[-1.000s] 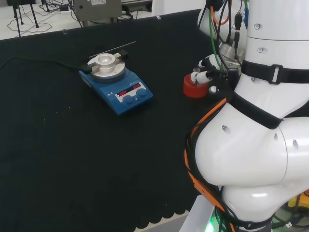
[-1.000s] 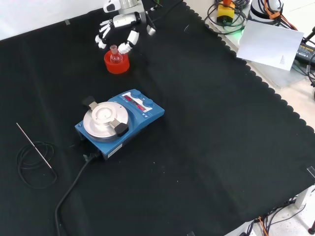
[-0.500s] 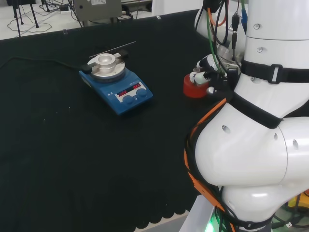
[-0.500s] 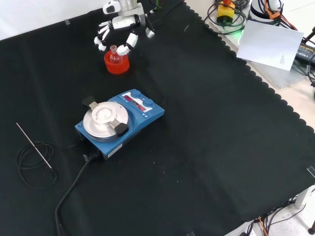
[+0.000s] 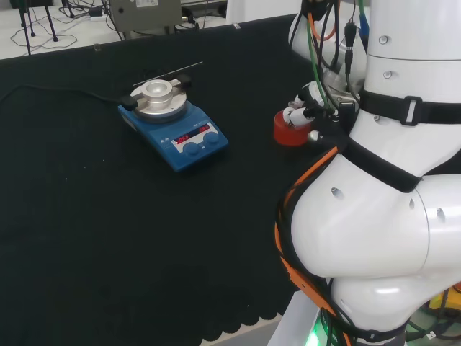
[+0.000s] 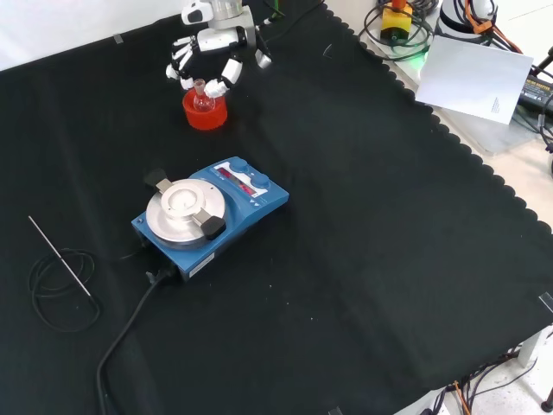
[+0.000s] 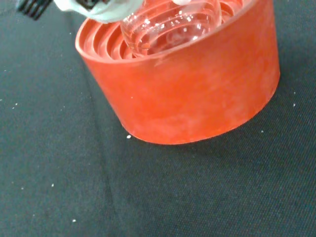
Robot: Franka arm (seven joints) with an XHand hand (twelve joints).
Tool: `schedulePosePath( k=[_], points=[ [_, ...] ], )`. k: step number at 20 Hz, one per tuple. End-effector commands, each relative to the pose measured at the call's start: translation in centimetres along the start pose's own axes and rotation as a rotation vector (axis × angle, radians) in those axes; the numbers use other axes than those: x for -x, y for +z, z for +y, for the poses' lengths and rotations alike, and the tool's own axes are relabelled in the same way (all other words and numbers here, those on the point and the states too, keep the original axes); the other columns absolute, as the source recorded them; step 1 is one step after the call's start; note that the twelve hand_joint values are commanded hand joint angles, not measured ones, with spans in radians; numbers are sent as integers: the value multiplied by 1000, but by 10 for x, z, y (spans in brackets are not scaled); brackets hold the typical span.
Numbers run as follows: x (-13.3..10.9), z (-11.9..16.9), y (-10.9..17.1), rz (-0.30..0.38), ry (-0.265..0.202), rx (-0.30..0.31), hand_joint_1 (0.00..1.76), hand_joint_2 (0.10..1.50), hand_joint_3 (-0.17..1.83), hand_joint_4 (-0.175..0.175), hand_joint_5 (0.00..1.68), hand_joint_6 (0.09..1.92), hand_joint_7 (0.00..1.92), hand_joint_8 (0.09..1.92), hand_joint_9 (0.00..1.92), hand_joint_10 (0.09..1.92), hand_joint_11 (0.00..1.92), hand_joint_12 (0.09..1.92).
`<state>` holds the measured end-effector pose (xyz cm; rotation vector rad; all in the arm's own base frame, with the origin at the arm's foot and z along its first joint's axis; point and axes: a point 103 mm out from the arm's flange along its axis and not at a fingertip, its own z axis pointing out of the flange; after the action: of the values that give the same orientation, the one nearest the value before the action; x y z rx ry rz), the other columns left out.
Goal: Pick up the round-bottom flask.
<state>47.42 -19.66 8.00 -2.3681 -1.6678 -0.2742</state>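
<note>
Hand (image 6: 210, 54) w/ fingers spread sits over flask (image 6: 200, 92); red stand (image 6: 206, 113) under it stops rolling.

In the front view I see the robot hand (image 6: 210, 52) at the top, its fingers (image 6: 229, 73) spread and bent down on both sides of the round-bottom flask (image 6: 202, 98). The flask stands upright in a red ribbed stand (image 6: 206, 113) on the table (image 6: 371, 216). Nearer to me is a blue magnetic stirrer (image 6: 207, 214) with a round metal plate. A thin metal rod (image 6: 59, 256) lies across a coiled black cable (image 6: 52, 298) at the left.
</note>
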Motion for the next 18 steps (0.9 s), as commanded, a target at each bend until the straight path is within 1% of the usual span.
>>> schedulePosePath(
  k=[1, 2, 3, 4, 5, 7, 8, 10, 12, 13, 14, 15, 16, 18],
  points=[
    [-3, 0, 0, -14, 2, 21, 864, 761, 711, -62, 794, 879, 374, 564, 524, 611, 73, 1340],
    [-3, 0, 0, -16, 2, 32, 902, 853, 574, 18, 820, 1003, 382, 572, 533, 614, 84, 1344],
    [-3, 0, -1, -16, 1, 47, 928, 950, 417, 86, 834, 1102, 392, 579, 543, 615, 99, 1343],
    [-4, 0, -1, -16, -1, 62, 942, 1026, 292, 126, 840, 1164, 407, 582, 559, 611, 118, 1339],
    [-4, 0, -2, -18, 0, 69, 950, 1074, 216, 140, 840, 1204, 427, 585, 578, 608, 143, 1335],
    [-3, 0, -3, -20, 2, 70, 955, 1116, 158, 143, 834, 1248, 461, 586, 613, 600, 183, 1325],
    [-3, 0, -4, -19, 3, 69, 956, 1124, 149, 142, 832, 1258, 470, 586, 622, 598, 193, 1323],
    [-1, 0, -3, 8, 6, 48, 959, 1127, 146, 138, 832, 1262, 480, 584, 632, 593, 207, 1319],
    [0, 0, -2, 24, -10, 32, 960, 1115, 144, 155, 846, 1236, 461, 573, 618, 584, 200, 1316],
    [0, 0, -2, 24, -22, 26, 922, 1042, 217, 77, 806, 1160, 445, 565, 601, 582, 189, 1311],
    [-1, -1, -1, 22, -36, 18, 896, 930, 360, 9, 763, 1086, 427, 561, 586, 583, 173, 1310],
    [-2, 0, -1, 15, -53, 6, 883, 820, 511, -31, 723, 1031, 408, 559, 572, 587, 154, 1316],
    [-3, 0, -1, 13, -76, -10, 879, 727, 630, -47, 665, 983, 388, 559, 557, 592, 132, 1323],
    [-7, 1, 0, 4, -118, -37, 882, 613, 758, -49, 551, 893, 353, 560, 521, 601, 84, 1336]
  ],
)
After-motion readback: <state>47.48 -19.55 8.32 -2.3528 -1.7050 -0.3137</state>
